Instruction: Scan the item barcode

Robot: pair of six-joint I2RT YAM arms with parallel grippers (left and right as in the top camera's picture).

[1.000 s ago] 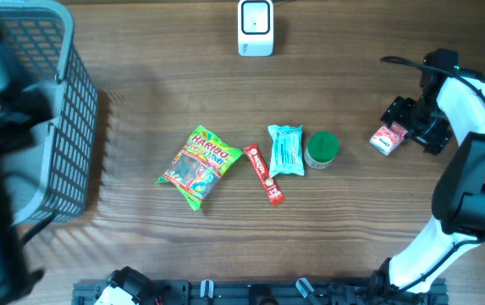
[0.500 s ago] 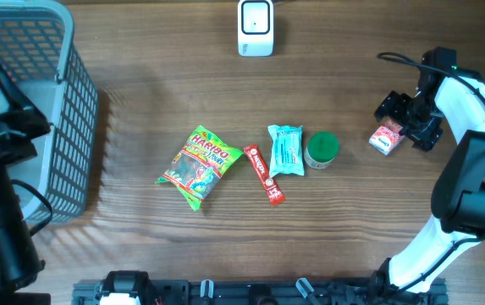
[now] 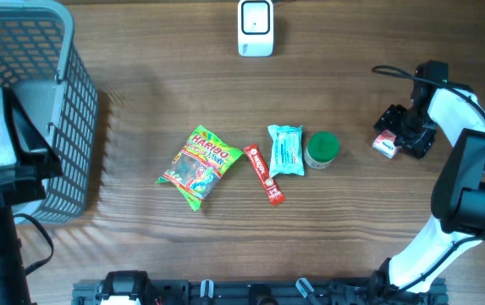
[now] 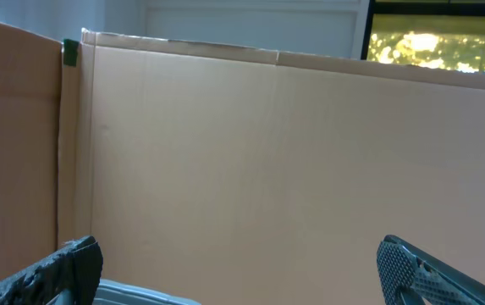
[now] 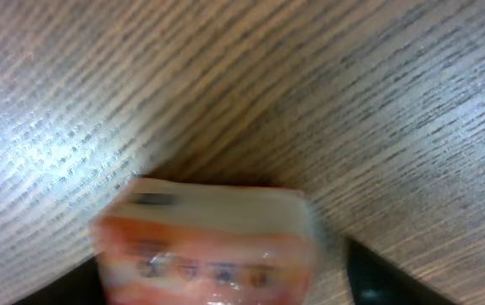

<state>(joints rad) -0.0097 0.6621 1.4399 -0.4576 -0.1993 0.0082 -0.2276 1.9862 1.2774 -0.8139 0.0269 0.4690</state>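
Observation:
A small red-and-white packet (image 3: pixel 385 143) lies on the wooden table at the right. My right gripper (image 3: pixel 398 135) straddles it. In the right wrist view the packet (image 5: pixel 208 246) fills the space between the jaws, blurred. A strip of bare wood still shows between it and the right finger (image 5: pixel 377 275), so the right gripper (image 5: pixel 225 288) is open around the packet. The white scanner (image 3: pixel 256 27) stands at the table's far edge. My left gripper (image 4: pixel 238 258) is wide open and empty. It faces a cardboard wall, above the basket (image 3: pixel 66 102).
In a row at mid-table lie a green Haribo bag (image 3: pixel 196 164), a red stick pack (image 3: pixel 264 174), a teal packet (image 3: pixel 286 150) and a green-lidded tub (image 3: pixel 322 149). The grey basket takes up the left edge, with the left arm (image 3: pixel 5 220) beside it.
My right gripper has settled lower over the red-and-white packet and its jaws have narrowed toward it. The packet has turned slightly. The left arm has shifted beside the basket.

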